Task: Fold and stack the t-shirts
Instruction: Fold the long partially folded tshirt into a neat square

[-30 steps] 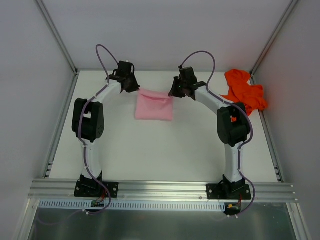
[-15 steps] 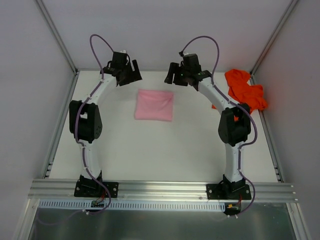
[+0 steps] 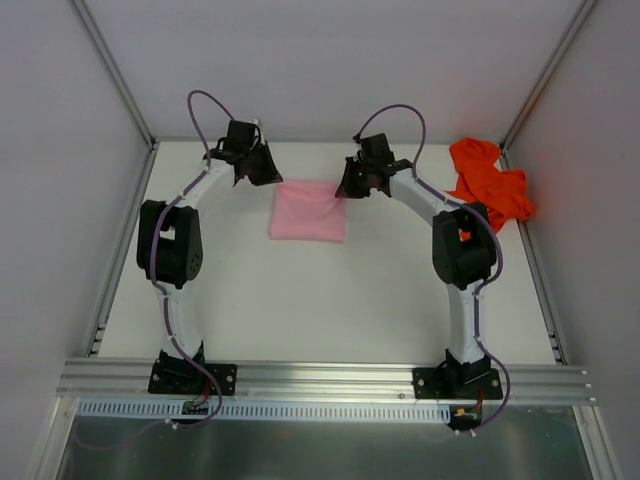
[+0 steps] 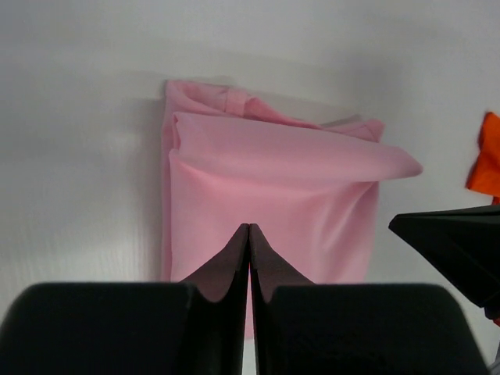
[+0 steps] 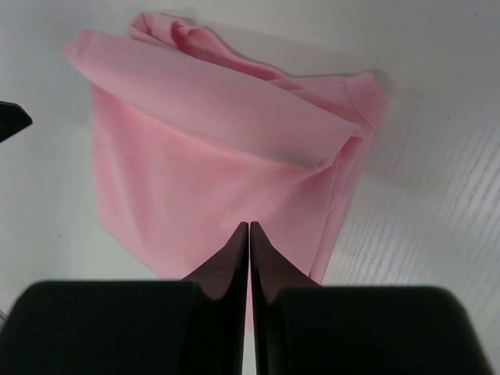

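Note:
A light pink t-shirt (image 3: 308, 210) lies folded into a small square at the middle back of the table. Its far edge bulges in a loose fold (image 4: 297, 152) (image 5: 211, 94). My left gripper (image 3: 262, 172) (image 4: 249, 226) hangs over the shirt's far left corner, jaws shut, no cloth seen between the tips. My right gripper (image 3: 352, 183) (image 5: 249, 224) sits over the far right corner, likewise shut with nothing showing between its tips. The orange-red t-shirt (image 3: 490, 185) (image 4: 488, 156) lies crumpled at the back right.
White walls with metal posts enclose the table on three sides. An aluminium rail (image 3: 320, 380) runs along the near edge where both arm bases are bolted. The right arm's elbow (image 3: 462, 250) stands close to the orange-red shirt.
Half a second ago both grippers were raised and open behind the pink shirt. They have come back down over its far corners and shut. The shirt lies as before.

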`<state>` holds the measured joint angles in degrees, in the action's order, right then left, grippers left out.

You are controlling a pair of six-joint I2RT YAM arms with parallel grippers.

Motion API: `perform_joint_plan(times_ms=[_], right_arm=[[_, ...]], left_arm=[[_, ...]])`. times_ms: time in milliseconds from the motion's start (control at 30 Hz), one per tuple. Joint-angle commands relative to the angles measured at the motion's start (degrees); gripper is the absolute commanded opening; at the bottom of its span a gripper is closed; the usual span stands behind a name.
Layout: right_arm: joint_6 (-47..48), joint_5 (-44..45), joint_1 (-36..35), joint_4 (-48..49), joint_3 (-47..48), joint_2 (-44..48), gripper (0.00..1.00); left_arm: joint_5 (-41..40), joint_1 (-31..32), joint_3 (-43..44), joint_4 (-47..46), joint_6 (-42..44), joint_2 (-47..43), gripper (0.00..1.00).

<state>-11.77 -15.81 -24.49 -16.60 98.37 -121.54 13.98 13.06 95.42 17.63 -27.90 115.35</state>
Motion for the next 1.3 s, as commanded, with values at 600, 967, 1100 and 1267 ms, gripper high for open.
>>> perform_joint_plan(times_ms=[600, 967, 1100, 1267], right_arm=[[5.71, 13.0, 0.23, -7.57, 28.89, -19.26, 0.25], [10.54, 11.59, 0.76, -3.79, 33.64, -17.87, 0.77], [11.33, 12.56, 1.11, -2.21, 33.64, -11.82, 0.98], [14.14, 12.66, 1.2, -7.38, 30.07, -5.21, 0.97]], left_arm=[[1.31, -1.63, 24.72, 0.74, -6.02, 23.69, 0.21], [2.46, -2.95, 32.46, 0.48, -1.11, 23.17, 0.78], [0.53, -3.3, 32.46, 1.79, 4.93, 18.34, 0.99], [-6.15, -3.39, 31.33, 9.34, 9.36, 10.96, 0.97]])
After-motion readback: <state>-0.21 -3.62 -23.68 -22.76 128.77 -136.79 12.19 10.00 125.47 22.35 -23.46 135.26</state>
